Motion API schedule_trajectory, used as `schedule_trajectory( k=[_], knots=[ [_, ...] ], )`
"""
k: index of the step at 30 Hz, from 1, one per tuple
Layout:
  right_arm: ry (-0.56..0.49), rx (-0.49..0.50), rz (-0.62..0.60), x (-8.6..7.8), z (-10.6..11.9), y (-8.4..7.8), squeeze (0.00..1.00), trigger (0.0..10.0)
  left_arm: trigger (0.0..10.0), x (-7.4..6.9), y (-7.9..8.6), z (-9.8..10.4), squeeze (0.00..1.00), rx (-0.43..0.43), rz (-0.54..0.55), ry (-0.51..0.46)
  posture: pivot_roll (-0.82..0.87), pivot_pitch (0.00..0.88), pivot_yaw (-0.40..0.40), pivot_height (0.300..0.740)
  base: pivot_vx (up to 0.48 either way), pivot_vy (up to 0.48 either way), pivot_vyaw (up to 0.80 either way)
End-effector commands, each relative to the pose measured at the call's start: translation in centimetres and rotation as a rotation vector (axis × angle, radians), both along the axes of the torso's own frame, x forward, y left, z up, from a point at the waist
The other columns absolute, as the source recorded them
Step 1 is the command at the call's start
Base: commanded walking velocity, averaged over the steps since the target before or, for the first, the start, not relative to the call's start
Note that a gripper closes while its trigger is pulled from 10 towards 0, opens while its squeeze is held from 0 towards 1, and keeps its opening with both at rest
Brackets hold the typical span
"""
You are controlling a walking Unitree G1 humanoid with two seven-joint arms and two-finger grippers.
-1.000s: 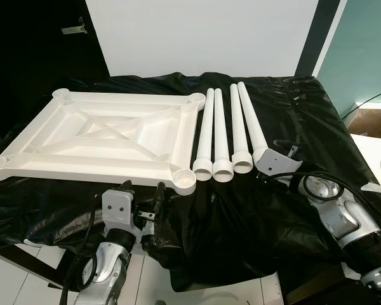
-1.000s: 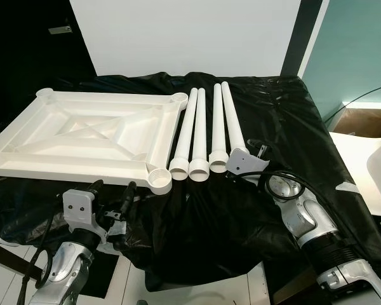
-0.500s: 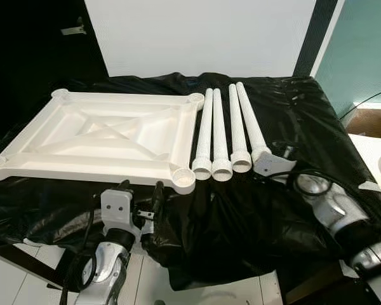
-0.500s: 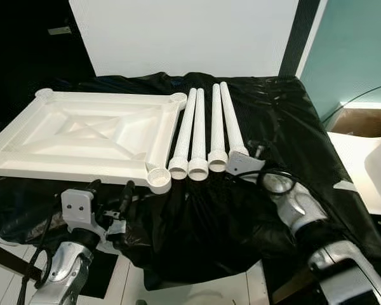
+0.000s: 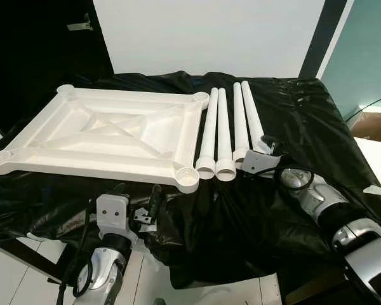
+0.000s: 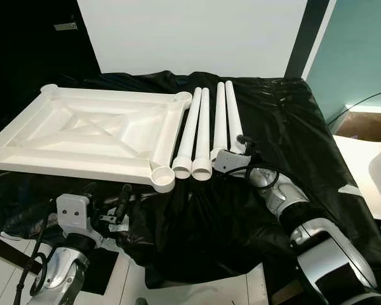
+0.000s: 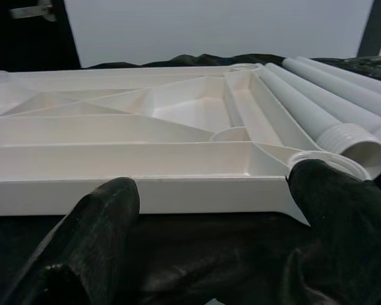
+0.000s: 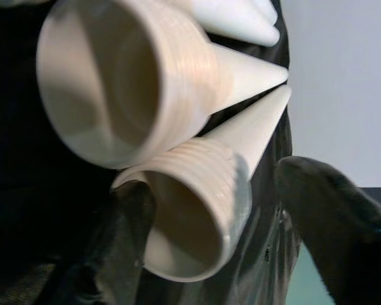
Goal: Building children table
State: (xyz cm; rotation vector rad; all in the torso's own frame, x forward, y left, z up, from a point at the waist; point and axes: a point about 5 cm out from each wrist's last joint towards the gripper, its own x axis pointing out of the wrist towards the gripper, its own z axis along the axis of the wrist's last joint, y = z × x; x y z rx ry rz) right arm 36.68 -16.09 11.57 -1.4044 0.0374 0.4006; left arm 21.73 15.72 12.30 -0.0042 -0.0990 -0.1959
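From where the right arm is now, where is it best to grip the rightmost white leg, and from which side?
Probably at the threaded collar of the rightmost leg, approached from its open near end. The leg lies flat, tapering away from the robot, so the collar is its widest part. The right end effector is open, one finger on each side of that collar.

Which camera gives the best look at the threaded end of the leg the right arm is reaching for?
The right wrist view: the rightmost leg sits close up between the right tool's open fingers, threads sharp. The eye views show its shaft, the threaded end hidden behind the tool.
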Motion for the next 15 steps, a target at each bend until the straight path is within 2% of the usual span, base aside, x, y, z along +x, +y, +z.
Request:
schedule_trajectory(
  k=[1, 2, 9, 11, 13, 15],
  knots=[
    [-0.002, -0.02, 0.002, 0.1, -0.2, 0.0, 0.0, 0.7, 10.0, -0.2, 0.1, 0.2, 0.0, 0.012, 0.005, -0.005, 0.21, 0.0, 0.003, 0.74, 0.0, 0.0, 0.0],
    [-0.002, -0.02, -0.005, 0.1, -0.4, 0.0, 0.0, 0.0, 10.0, -0.2, 0.2, 0.2, 0.0, 0.016, 0.006, -0.005, 0.21, 0.0, 0.008, 0.74, 0.0, 0.0, 0.0],
    [-0.002, 0.0, -0.032, -0.3, -1.4, -0.2, 0.0, 0.0, 10.0, -0.2, 0.6, 0.3, 0.0, 0.028, 0.011, -0.006, 0.21, 0.0, 0.015, 0.74, 0.0, 0.0, 0.0],
    [-0.115, 0.07, -0.073, -0.5, -1.1, -0.5, 0.0, 0.0, 10.0, -0.1, 0.3, 0.3, 0.0, 0.028, 0.005, -0.005, 0.19, 0.0, 0.018, 0.74, 0.0, 0.0, 0.0],
    [-0.115, 0.07, -0.073, -0.5, -1.1, -0.5, 0.0, 0.0, 10.0, -0.1, 0.3, 0.3, 0.0, 0.028, 0.005, -0.005, 0.19, 0.0, 0.018, 0.74, 0.0, 0.0, 0.0],
    [-0.204, 0.119, -0.138, -0.8, -0.9, -1.2, 0.0, 0.0, 10.0, 0.0, 0.1, 0.2, 0.0, 0.026, -0.003, -0.004, 0.18, 0.0, 0.018, 0.74, 0.0, 0.0, 0.0]
  ],
)
